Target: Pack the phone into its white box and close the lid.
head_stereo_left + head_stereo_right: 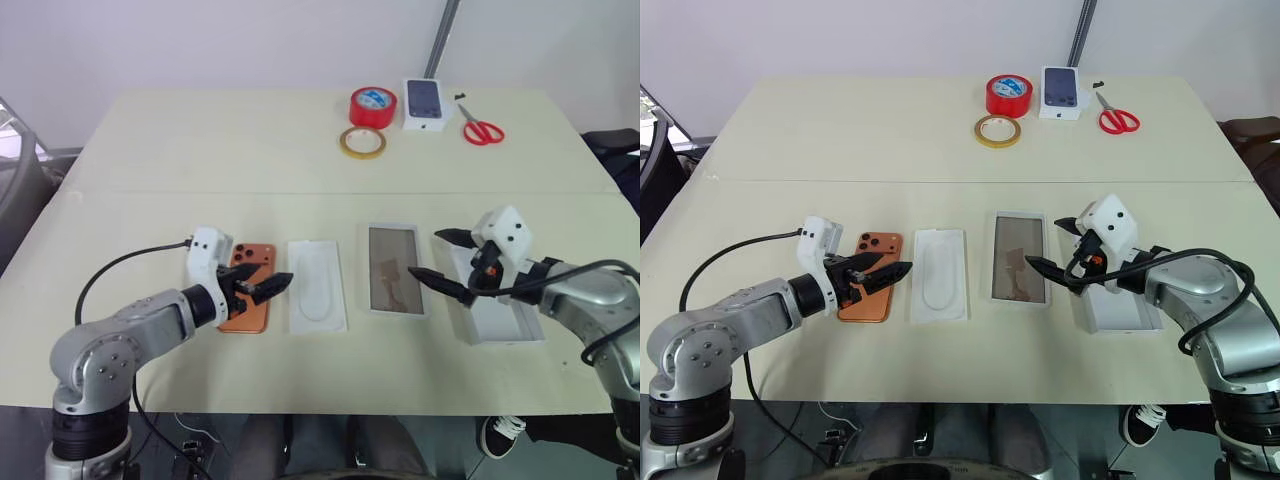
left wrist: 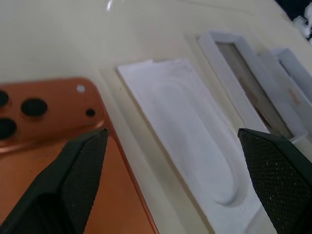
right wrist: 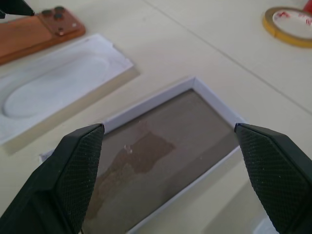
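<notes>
**Fingers wide on both sides, nothing held**

Fingers spread wide on the left gripper (image 1: 262,287), empty, hovering right over the phone (image 1: 247,290) — copper-orange, back up, lenses at its far end, flat on the table (image 1: 200,150). Just beside it lies the white insert (image 1: 317,285), then the white box (image 1: 397,270), open, glossy brown inside. The right gripper (image 1: 443,262) hangs over that box's right edge, jaws apart too — the lid (image 1: 497,315) sits below its wrist. Far back: tape rolls, scissors (image 1: 481,128).
</notes>
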`<state>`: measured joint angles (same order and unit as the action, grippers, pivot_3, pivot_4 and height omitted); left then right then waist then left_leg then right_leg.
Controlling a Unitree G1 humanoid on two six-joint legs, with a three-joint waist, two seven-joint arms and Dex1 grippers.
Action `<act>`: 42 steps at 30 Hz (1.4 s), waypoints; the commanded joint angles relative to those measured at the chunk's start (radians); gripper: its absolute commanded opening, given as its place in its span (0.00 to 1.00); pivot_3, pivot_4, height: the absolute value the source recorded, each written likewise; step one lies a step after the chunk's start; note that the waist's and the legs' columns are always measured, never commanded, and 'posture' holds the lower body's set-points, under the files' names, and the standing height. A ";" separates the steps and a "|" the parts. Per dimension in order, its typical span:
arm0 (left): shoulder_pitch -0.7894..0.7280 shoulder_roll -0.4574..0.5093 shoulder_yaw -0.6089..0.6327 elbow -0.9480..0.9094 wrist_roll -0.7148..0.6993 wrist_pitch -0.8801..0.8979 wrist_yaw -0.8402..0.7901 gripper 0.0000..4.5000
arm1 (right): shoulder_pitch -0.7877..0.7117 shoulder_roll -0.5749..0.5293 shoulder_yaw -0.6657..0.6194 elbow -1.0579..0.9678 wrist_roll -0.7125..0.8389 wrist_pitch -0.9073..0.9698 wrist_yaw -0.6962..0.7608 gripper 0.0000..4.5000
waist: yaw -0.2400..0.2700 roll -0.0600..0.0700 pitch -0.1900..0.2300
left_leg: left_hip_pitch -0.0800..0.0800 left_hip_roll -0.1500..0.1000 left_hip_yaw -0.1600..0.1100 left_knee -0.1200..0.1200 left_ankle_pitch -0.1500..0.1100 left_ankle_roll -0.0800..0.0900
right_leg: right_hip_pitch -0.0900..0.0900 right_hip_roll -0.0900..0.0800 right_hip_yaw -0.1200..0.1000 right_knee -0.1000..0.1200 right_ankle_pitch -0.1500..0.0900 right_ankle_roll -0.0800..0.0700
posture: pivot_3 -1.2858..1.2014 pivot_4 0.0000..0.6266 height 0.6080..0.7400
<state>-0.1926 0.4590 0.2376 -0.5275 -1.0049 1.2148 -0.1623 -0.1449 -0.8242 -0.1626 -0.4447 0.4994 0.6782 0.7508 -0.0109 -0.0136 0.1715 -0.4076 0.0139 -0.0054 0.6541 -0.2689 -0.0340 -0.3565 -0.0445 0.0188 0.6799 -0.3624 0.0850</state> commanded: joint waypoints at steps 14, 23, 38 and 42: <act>-0.113 -0.202 -0.016 0.097 -0.094 0.193 0.244 0.99 | 0.013 -0.008 0.004 -0.074 0.000 -0.014 0.017 0.99 | 0.001 0.000 0.000 | 0.000 0.000 -0.001 0.004 0.000 -0.001 | 0.001 0.001 0.000 0.001 0.000 0.000 | 0.52 0.24 1.00; -0.131 -0.267 0.003 0.145 -0.086 0.219 0.294 0.26 | 0.040 -0.066 0.095 -0.166 -0.019 0.007 0.068 1.00 | 0.005 0.000 0.000 | -0.001 0.000 -0.001 0.004 0.000 -0.001 | 0.001 0.001 0.000 0.001 0.000 0.000 | 0.52 0.24 1.00; -0.177 -0.299 0.159 0.177 -0.235 0.201 0.384 0.00 | -0.033 -0.155 0.408 -0.096 -0.275 -0.032 0.098 0.45 | 0.002 -0.001 0.000 | -0.001 0.000 -0.002 0.007 0.003 -0.005 | 0.001 0.001 0.000 0.002 0.000 0.000 | 0.52 0.24 1.00; -0.198 -0.268 0.205 0.210 -0.291 0.177 0.421 0.00 | -0.059 -0.132 0.423 -0.078 -0.307 -0.088 0.117 0.00 | 0.002 -0.001 0.000 | -0.001 0.000 -0.002 0.007 0.003 -0.006 | 0.001 0.001 0.000 0.002 0.000 0.000 | 0.52 0.24 1.00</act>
<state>-0.3690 0.1781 0.4115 -0.3147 -1.2495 1.4214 0.2439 -0.1841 -0.9660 0.2578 -0.5138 0.2056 0.6256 0.8588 -0.0094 -0.0146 0.1715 -0.4089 0.0137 -0.0071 0.6615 -0.2656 -0.0399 -0.3556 -0.0435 0.0183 0.6817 -0.3626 0.0854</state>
